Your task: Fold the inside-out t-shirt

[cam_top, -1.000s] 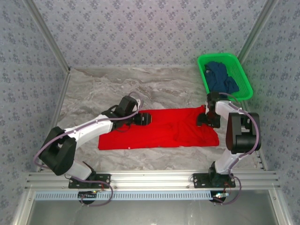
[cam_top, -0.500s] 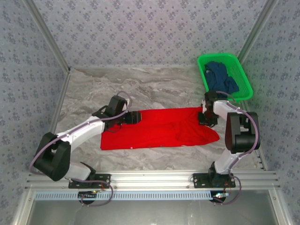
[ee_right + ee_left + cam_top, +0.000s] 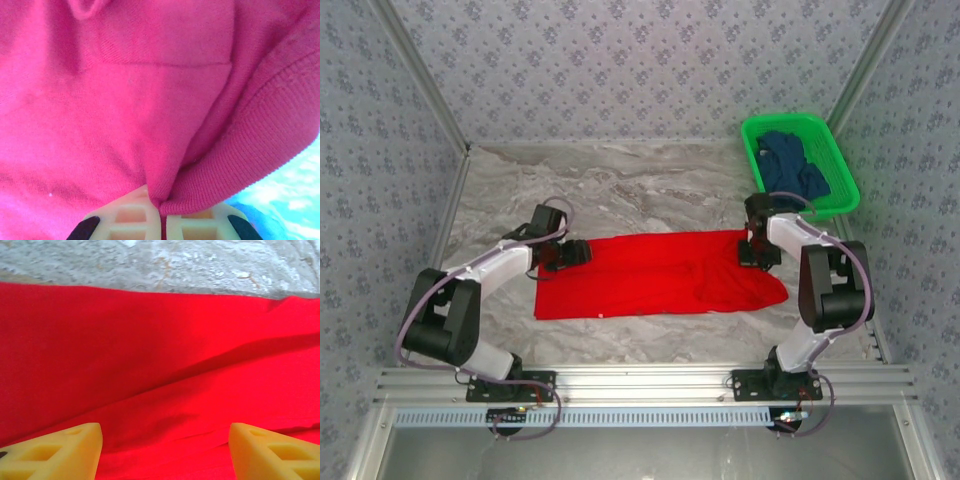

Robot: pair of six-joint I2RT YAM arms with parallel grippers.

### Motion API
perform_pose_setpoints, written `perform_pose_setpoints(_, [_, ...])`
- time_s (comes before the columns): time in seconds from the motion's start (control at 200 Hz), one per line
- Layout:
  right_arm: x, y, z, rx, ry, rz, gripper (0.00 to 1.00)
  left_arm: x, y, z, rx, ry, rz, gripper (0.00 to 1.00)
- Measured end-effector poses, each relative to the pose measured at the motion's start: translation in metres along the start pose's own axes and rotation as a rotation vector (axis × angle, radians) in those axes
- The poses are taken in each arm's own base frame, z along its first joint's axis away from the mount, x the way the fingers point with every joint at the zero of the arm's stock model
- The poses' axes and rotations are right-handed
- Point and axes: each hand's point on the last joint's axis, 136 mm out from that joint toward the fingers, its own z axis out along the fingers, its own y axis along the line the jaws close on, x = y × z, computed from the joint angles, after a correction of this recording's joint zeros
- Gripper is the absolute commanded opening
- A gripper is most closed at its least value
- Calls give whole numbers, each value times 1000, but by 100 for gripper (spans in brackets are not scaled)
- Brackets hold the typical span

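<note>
Pinching t-shirt [image 3: 660, 275] far-right corner: right gripper [image 3: 160, 207] jaws clamped on it. Long axis runs left-right; your left gripper [image 3: 572, 252], jaws apart, sits at far-left corner.

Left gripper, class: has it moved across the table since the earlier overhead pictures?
Yes. The left gripper has drawn back leftward, farther from the green basket.

White left arm [image 3: 495, 268] and right arm [image 3: 788, 232], black joints, looping grey cables; left hand [image 3: 165, 445] yellow-fingered, right hand [image 3: 161, 214] cream-fingered.
</note>
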Motion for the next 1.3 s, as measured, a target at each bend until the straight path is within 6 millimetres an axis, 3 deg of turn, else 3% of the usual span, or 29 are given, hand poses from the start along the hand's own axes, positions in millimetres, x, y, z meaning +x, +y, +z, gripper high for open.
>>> perform_pose_setpoints(0.17, [-7, -11, -21, 58, -26, 4, 0, 10, 14, 6, -30, 27, -20, 67])
perform_pose_setpoints(0.295, [-15, -20, -35, 114, -42, 2, 0, 23, 12, 14, -17, 69, -14, 66])
perform_pose_setpoints(0.49, [-21, -33, -57, 225, -46, -24, 0, 47, -33, 20, 78, 100, 76, 66])
perform_pose_setpoints(0.655, [-32, -47, -87, 336, -69, -43, 0, 78, -74, 23, 156, 151, 139, 66])
perform_pose_setpoints(0.769, [-39, -49, -111, 407, -95, -76, 0, 85, -93, 26, 192, 162, 151, 66])
perform_pose_setpoints(0.939, [-38, -10, -142, 453, -147, -201, 0, 81, -94, 25, 178, 142, 135, 68])
perform_pose_setpoints(1.149, [-31, 67, -181, 440, -238, -351, 0, 61, -84, 7, 150, 66, 124, 69])
perform_pose_setpoints(1.304, [-20, 128, -191, 426, -266, -453, 0, 39, -60, -2, 120, 3, 69, 69])
